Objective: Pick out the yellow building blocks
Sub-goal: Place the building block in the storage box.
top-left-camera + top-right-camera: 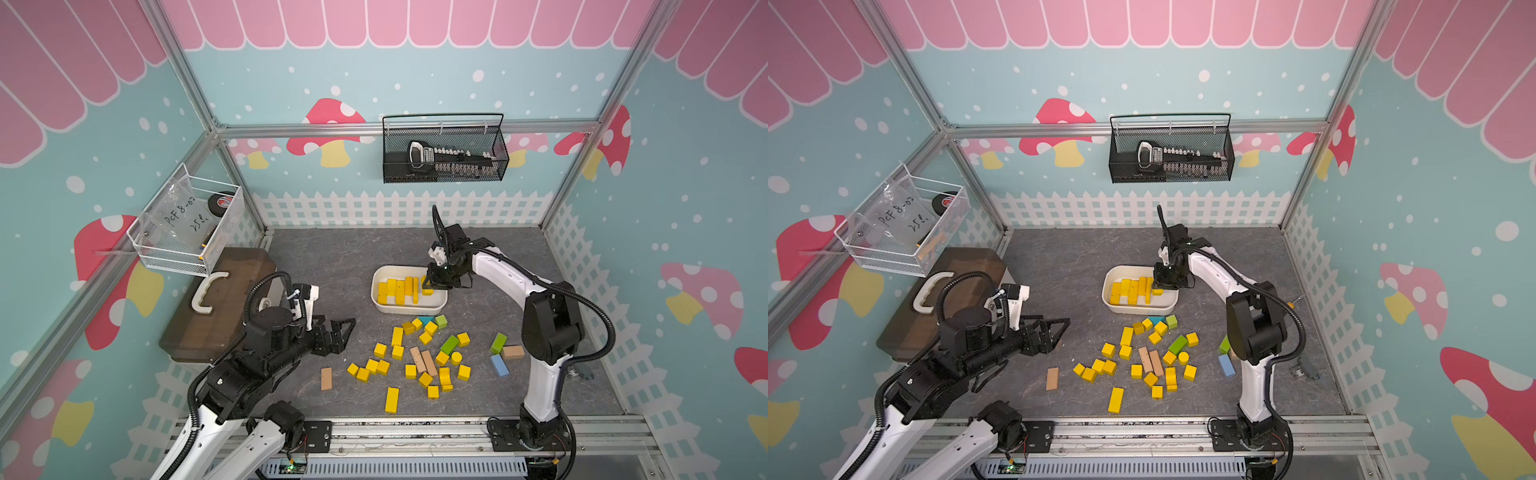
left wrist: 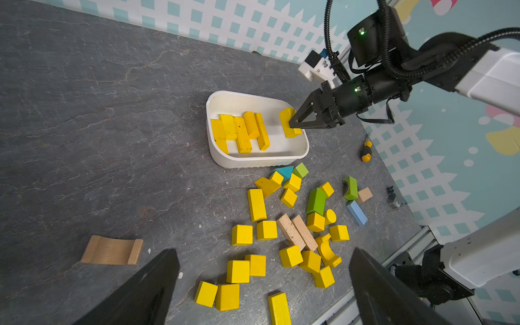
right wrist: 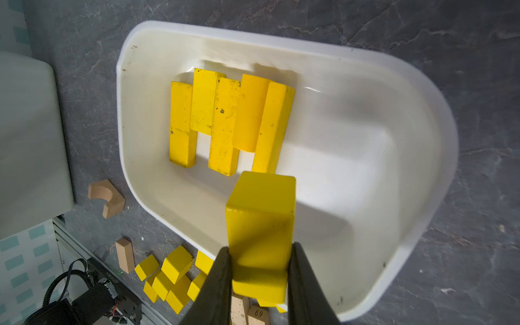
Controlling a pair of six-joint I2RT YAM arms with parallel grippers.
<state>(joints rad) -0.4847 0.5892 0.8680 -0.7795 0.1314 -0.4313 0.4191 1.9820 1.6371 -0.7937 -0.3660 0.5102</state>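
Yellow building blocks: most lie loose on the grey surface, scattered just in front of the white tub. They are mostly cubes, plus a few longer bars, one short cylinder and one arch piece. Mixed in among them are two tan bars, green blocks, a teal wedge and a pale blue bar. A tan curved piece lies alone, to the left of the scatter. Inside the tub, five long yellow pieces lie side by side toward one end (one is rounded, a cylinder lying down). The right gripper is clamped on another yellow block, held over the tub's bare end and apart from that row; whether it touches the tub floor, I cannot tell. The left gripper has its jaws spread wide and grasps nothing. It hangs over the surface left of the scatter, near a brown case. A small screwdriver lies on the surface beyond the tub, by the fence-patterned wall.
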